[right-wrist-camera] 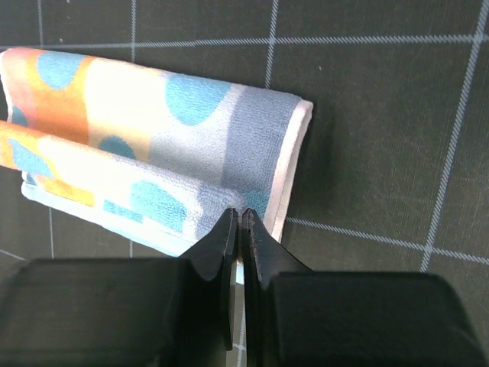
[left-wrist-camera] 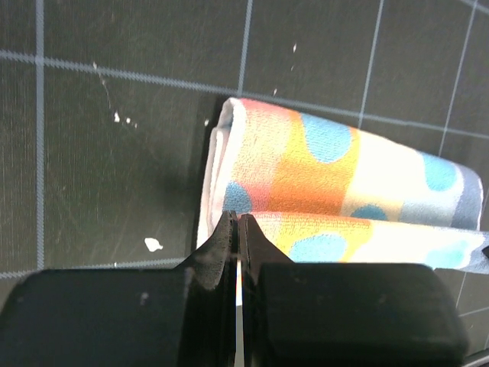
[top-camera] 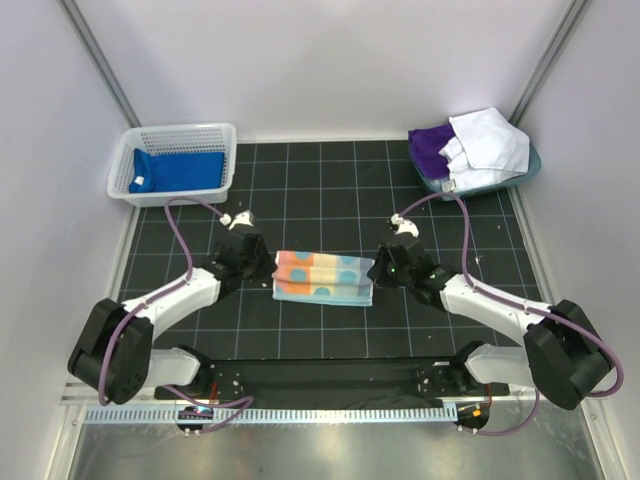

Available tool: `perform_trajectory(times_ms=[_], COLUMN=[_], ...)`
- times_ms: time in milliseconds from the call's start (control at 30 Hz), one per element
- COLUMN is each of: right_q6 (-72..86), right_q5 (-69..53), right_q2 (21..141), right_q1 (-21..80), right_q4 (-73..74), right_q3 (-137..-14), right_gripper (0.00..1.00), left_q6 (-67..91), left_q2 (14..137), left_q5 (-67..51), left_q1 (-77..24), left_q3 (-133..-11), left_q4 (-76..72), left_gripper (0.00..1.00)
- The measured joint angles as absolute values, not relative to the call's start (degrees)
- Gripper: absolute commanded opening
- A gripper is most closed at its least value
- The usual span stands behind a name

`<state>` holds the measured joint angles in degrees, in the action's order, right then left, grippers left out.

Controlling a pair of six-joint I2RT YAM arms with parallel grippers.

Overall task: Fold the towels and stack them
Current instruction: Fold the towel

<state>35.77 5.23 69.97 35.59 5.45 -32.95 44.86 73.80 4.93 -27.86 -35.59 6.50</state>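
Note:
A pastel towel with orange and blue polka dots (top-camera: 323, 277) lies folded in a long strip at the middle of the mat. My left gripper (top-camera: 262, 268) is at its left end, shut on the near fold's edge (left-wrist-camera: 238, 222), and a sliver of cloth shows between the jaws. At the right end my right gripper (top-camera: 383, 268) is shut on the near fold's corner (right-wrist-camera: 237, 216). The near fold is raised over the flat layer behind it (left-wrist-camera: 336, 176) (right-wrist-camera: 153, 130). A royal blue towel (top-camera: 180, 170) lies folded in the basket. Purple (top-camera: 430, 148) and white (top-camera: 490, 140) towels are heaped in the tub.
The white mesh basket (top-camera: 175, 133) stands at the back left of the black gridded mat. The teal tub (top-camera: 480, 182) sits at the back right. Grey walls close in the back and both sides. Purple cables loop from each wrist.

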Motion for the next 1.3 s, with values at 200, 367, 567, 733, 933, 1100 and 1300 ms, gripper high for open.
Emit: perform_trajectory(times_ms=[200, 367, 567, 733, 933, 1100, 1300], right_q6=[36.7, 37.1, 37.3, 37.3, 37.5, 37.5, 38.9], right_q5=[5.4, 5.5, 6.2, 6.5, 8.1, 9.2, 10.4], right_q2=[70.0, 70.0, 69.8, 66.8, 63.0, 64.4, 70.1], right_q1=[36.2, 36.6, 37.0, 37.4, 37.7, 38.6, 43.4], right_q4=[5.0, 4.8, 6.2, 9.3, 14.3, 15.9, 15.3], right_q3=[-31.2, -30.9, -30.7, -30.7, -33.6, -38.0, -39.5], right_gripper=[0.07, 0.16, 0.34, 0.41, 0.41, 0.40, 0.37], left_q6=[44.9, 44.9, 44.7, 44.8, 44.7, 44.6, 44.7], left_q2=[73.4, 73.4, 73.1, 70.7, 68.5, 69.9, 76.0], left_q5=[4.1, 3.9, 4.7, 6.4, 7.4, 7.1, 6.7], left_q1=[-28.1, -28.1, -28.0, -28.0, -28.0, -28.7, -32.5], left_q3=[-33.9, -33.6, -33.5, -33.9, -39.7, -45.0, -46.6], left_q4=[6.7, 6.9, 8.9, 12.8, 18.5, 19.3, 20.5], left_gripper=[0.07, 0.25, 0.54, 0.55, 0.55, 0.53, 0.45])
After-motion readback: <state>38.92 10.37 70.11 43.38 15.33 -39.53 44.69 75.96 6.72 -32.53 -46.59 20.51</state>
